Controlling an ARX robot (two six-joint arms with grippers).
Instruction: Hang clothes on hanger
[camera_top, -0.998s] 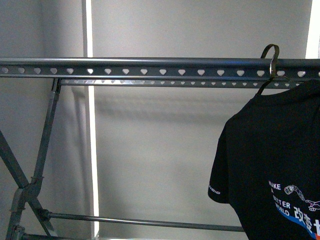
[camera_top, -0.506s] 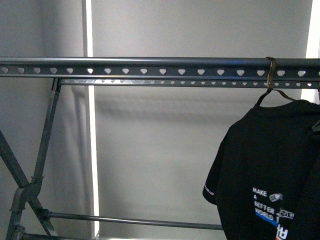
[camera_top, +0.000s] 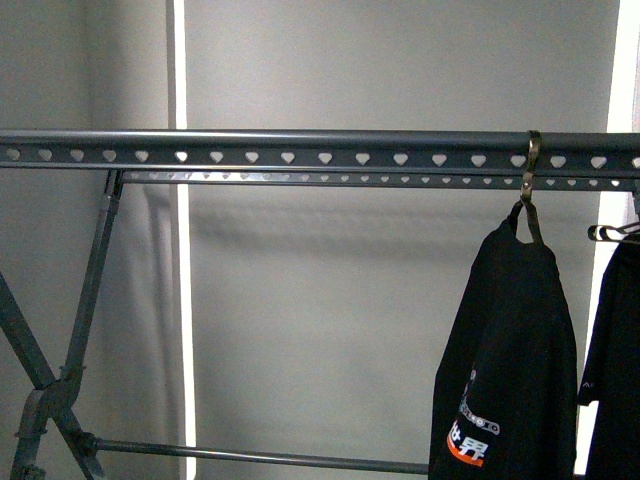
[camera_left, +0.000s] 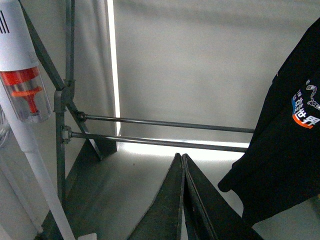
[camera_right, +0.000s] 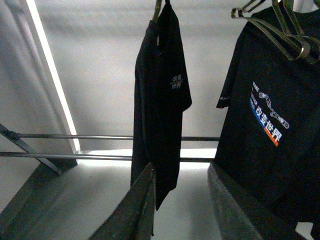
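Swung edge-on now, the black T-shirt (camera_top: 510, 350) hangs by its wire hook (camera_top: 531, 175) at the rail's (camera_top: 300, 148) right end. Right gripper (camera_right: 182, 200), jaws apart, sits nearer; left gripper (camera_left: 182, 200) closed, empty.

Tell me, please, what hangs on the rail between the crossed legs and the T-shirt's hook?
Nothing: in the front view the rail runs bare from the crossed legs to the hook that carries the black T-shirt.
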